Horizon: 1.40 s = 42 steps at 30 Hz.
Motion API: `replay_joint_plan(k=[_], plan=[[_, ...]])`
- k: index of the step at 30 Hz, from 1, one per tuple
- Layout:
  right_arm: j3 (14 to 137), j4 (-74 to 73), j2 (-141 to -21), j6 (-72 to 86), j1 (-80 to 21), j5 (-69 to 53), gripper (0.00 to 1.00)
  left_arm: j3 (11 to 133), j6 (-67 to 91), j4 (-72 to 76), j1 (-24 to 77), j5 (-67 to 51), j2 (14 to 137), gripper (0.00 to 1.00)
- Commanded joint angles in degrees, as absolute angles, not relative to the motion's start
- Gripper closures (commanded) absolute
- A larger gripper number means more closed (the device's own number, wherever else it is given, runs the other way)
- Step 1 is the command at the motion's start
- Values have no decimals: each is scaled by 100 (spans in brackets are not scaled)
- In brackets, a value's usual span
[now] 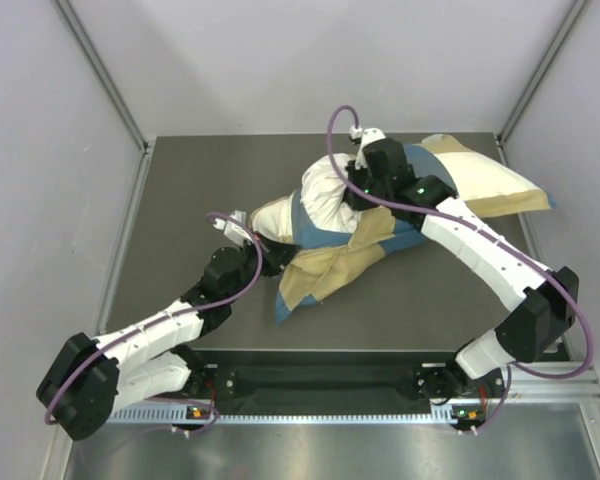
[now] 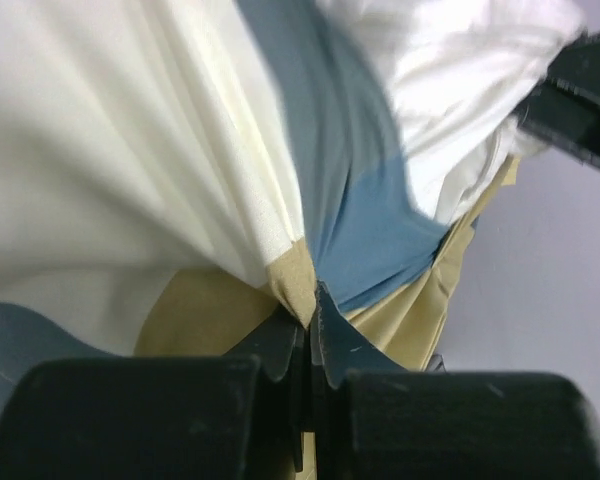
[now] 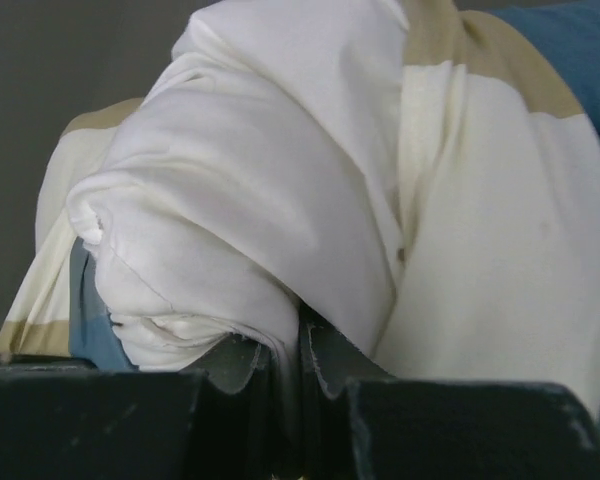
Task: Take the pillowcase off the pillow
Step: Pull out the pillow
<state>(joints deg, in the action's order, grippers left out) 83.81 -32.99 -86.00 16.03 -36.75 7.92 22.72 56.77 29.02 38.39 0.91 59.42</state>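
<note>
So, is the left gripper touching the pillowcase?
Touching. The left wrist view shows the left gripper with its jaws shut on a tan fold of the pillowcase, and the cloth is pinched between them.

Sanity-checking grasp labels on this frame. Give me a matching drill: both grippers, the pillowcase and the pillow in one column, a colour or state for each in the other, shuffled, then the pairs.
Things:
1. left gripper
2. right gripper
3. pillowcase
4. pillow

Colour or state:
A. plain white
B. shut on the pillow
C. blue, tan and cream checks
D. shut on the pillowcase

Pairs: 1-D, 2-B, 3-C, 4-A
</note>
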Motion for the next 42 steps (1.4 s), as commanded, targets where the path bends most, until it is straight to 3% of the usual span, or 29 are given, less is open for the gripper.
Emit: replay_joint_plan(k=[1,16,25,36,42], plan=[[8991,-2338,-8420,1195,-2164,2242,100,1741,5265,1890,3832,-53,5731,100],[8956,-2549,-7989,1029,182,1354,100,1486,5221,1863,3358,27,5652,100],[8947,-2619,-7901,1089,1291,870,100,1283,5151,1749,2022,-887,5265,100],[8816,-2575,-7954,1230,2091,484,100,1283,5036,1731,1477,-1142,5344,100],[8587,-2435,-7805,1310,1768,185,100,2141,4703,1548,1485,-1353,5572,100]])
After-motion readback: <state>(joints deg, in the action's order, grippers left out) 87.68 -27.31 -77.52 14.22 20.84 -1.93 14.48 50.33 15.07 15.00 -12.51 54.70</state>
